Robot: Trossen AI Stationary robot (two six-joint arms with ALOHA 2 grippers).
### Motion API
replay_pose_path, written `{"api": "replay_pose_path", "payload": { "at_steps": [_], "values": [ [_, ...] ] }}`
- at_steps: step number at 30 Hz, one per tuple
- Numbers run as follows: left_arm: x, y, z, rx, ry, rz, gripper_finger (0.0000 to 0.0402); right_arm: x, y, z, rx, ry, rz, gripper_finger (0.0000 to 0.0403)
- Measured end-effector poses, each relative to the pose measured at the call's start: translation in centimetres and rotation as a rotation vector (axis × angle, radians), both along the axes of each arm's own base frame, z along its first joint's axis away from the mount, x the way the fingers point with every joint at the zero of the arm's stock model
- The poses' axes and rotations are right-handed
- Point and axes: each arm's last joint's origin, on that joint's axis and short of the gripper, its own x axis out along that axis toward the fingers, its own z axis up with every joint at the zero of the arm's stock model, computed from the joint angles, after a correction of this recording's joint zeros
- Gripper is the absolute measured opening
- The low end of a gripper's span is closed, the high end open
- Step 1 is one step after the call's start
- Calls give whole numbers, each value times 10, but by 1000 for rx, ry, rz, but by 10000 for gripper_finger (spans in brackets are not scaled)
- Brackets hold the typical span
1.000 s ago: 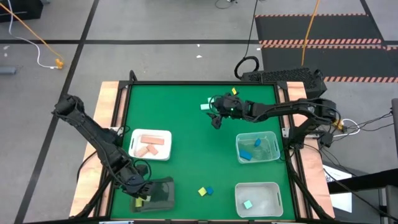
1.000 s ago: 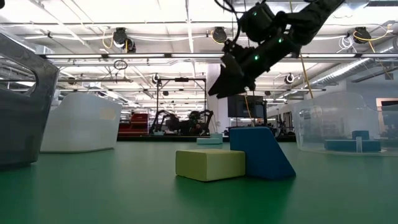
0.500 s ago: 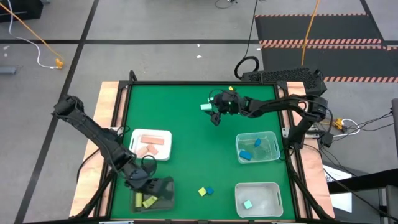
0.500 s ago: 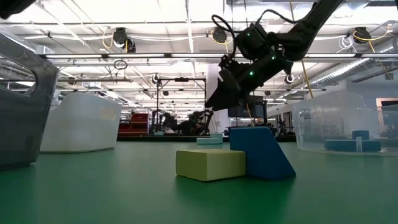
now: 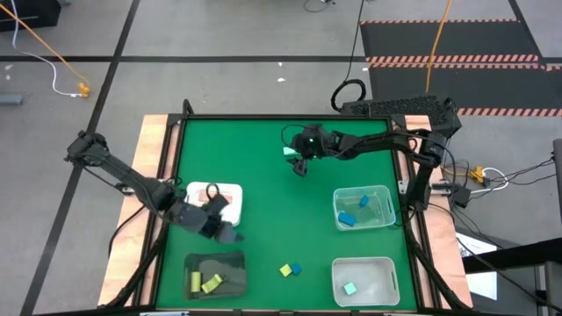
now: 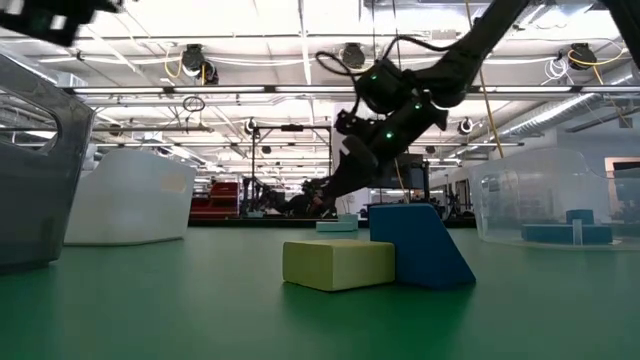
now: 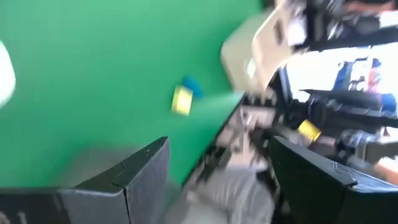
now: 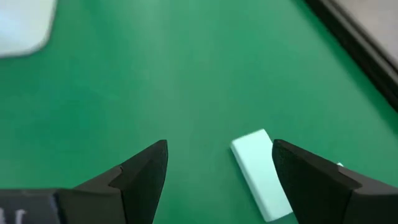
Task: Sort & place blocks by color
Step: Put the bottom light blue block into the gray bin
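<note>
A pale mint block (image 5: 290, 151) lies flat on the green mat near the far edge. My right gripper (image 5: 299, 167) hovers open beside it; in the right wrist view the mint block (image 8: 261, 174) lies ahead, nearer one finger and untouched. My left gripper (image 5: 224, 233) hangs open and empty between the white tray (image 5: 230, 190) with pink blocks and the dark tray (image 5: 230, 268) with yellow blocks (image 5: 206, 283). A loose yellow block (image 6: 338, 263) and a blue block (image 6: 418, 245) rest side by side near the near edge.
Two clear bins stand on the right: the farther bin (image 5: 383, 200) holds blue blocks, the nearer bin (image 5: 386, 268) a mint one (image 5: 350, 288). The left arm covers part of the white tray. Open green mat lies in the middle between trays and bins.
My left gripper has risen from over the dark tray and swung toward the far edge, next to the white tray; the yellow blocks in the dark tray now show uncovered. My right gripper has moved toward the far-left, closer to the mint block, and come lower.
</note>
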Motion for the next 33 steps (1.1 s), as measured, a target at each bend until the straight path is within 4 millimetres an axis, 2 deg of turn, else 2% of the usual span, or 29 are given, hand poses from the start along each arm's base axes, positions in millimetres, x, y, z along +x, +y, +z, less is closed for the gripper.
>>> {"api": "replay_pose_path", "payload": {
  "at_steps": [6, 12, 15, 24, 33],
  "values": [
    [-2, 25, 18, 157, -150, 84, 278, 10, -24, 3, 85, 97, -1, 281],
    [-2, 39, 31, 284, -268, 107, 278, 13, -51, 3, 172, 103, -24, 281],
    [0, 45, 37, 333, -315, 110, 278, 12, -59, -4, 241, 126, -3, 281],
    [5, 57, 38, 450, -336, 103, 278, 16, -61, -31, 280, 189, 40, 281],
    [6, 60, 38, 476, -333, 104, 278, 13, -59, -34, 236, 249, 60, 247]
  ]
}}
